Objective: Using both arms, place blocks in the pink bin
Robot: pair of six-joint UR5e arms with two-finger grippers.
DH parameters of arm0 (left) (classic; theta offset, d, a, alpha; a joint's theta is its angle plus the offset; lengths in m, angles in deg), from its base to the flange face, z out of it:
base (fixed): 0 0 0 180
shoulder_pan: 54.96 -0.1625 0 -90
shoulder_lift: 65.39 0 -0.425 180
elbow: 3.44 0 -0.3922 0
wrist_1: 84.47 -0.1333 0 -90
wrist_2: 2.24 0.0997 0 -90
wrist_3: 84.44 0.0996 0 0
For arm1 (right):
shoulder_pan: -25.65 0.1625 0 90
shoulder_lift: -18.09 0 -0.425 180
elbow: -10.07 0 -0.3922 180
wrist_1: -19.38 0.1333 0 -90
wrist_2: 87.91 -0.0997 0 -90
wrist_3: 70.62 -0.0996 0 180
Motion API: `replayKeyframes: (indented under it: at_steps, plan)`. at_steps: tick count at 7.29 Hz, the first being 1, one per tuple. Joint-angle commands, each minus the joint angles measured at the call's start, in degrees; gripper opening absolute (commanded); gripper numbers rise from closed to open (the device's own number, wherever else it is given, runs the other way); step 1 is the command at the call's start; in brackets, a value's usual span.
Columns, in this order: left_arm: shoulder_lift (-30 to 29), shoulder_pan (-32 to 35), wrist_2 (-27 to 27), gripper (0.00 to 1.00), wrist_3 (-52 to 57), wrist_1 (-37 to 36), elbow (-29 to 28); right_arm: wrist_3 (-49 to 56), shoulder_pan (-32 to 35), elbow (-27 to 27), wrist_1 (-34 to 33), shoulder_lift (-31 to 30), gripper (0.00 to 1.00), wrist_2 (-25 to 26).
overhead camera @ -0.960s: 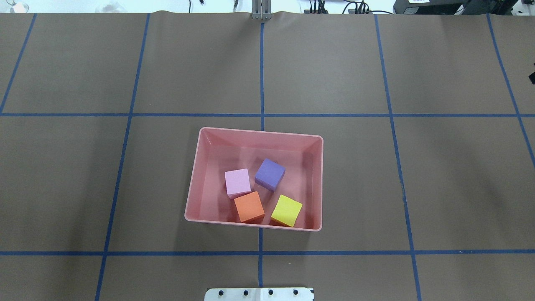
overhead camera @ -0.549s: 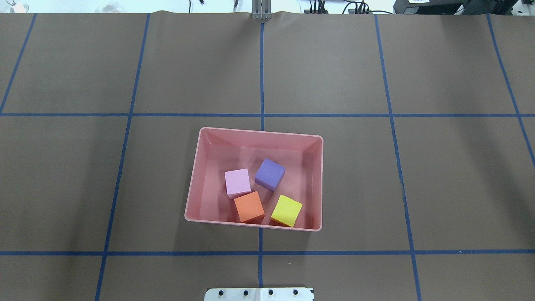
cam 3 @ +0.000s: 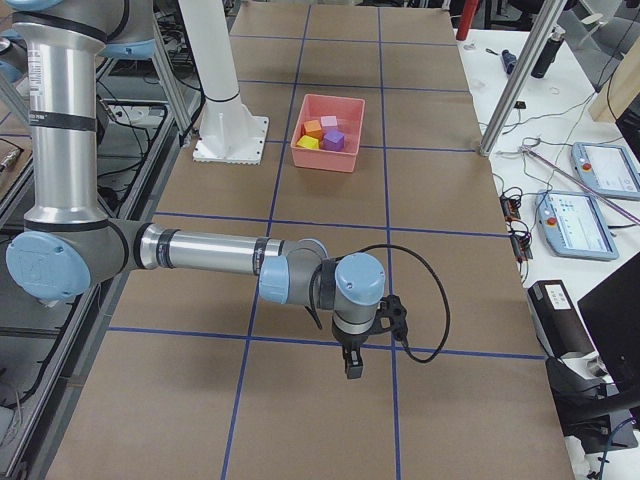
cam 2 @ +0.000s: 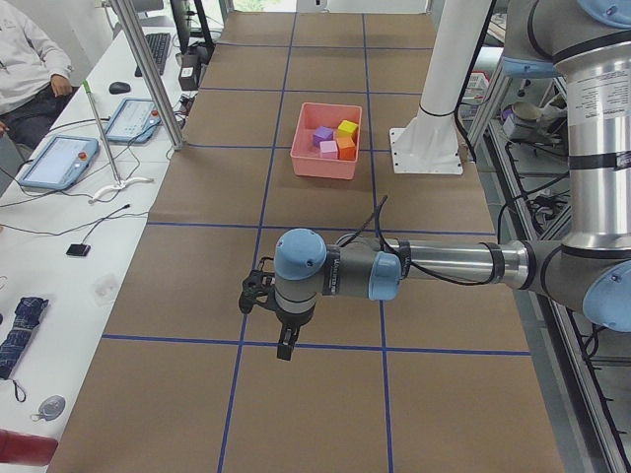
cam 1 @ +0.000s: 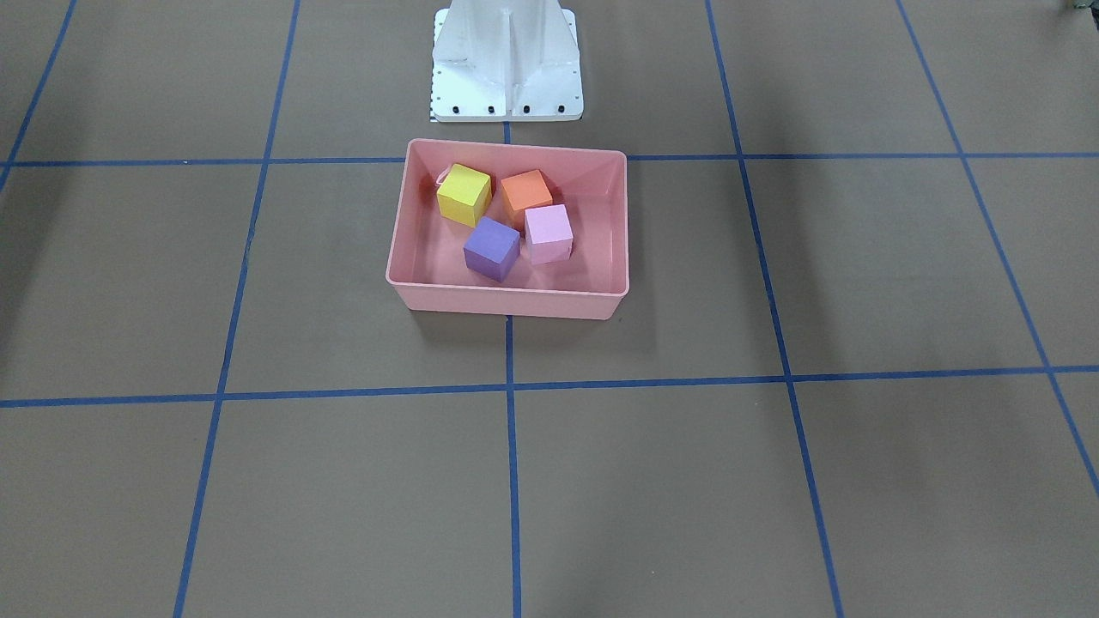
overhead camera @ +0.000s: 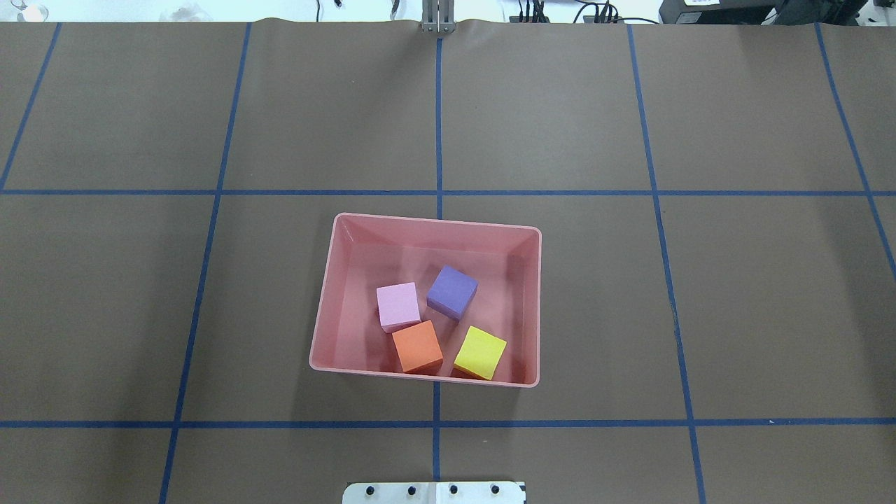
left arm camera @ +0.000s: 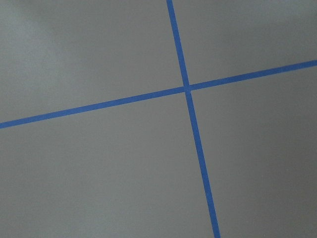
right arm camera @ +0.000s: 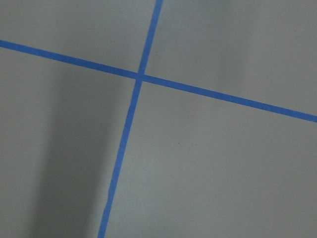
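Observation:
The pink bin sits near the table's middle, close to the robot's base. All four blocks lie inside it: light pink, purple, orange and yellow. The front-facing view shows the same bin and blocks. Both arms are far out to the sides, away from the bin. The left gripper shows only in the exterior left view, the right gripper only in the exterior right view. Both point down over bare table, and I cannot tell whether they are open or shut. The wrist views show only tape lines.
The white pedestal base stands right behind the bin. Blue tape lines divide the brown table cover. Side benches hold tablets and cables, and a person sits at one. Metal posts stand at the table's far edge.
A small dark part at the overhead view's right edge one second ago is gone from view. The bin and blocks have not moved.

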Motion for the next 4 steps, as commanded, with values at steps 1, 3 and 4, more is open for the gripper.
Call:
replayKeyframes:
  at_steps: [1, 3, 4]
  plan:
    - [0.5, 0.2, 0.0, 1.0, 0.0, 0.3, 0.0, -2.8, 0.1, -1.2, 1.0, -1.1, 1.0, -0.1]
    - [0.5, 0.2, -0.1, 1.0, 0.0, 0.2, 0.0, -2.9, 0.6, -1.5, 0.9, -1.8, 1.0, -0.2]
    - [0.5, 0.2, -0.1, 1.0, 0.0, 0.1, 0.0, -2.9, 1.3, -1.5, 0.8, -1.8, 1.0, -0.2]
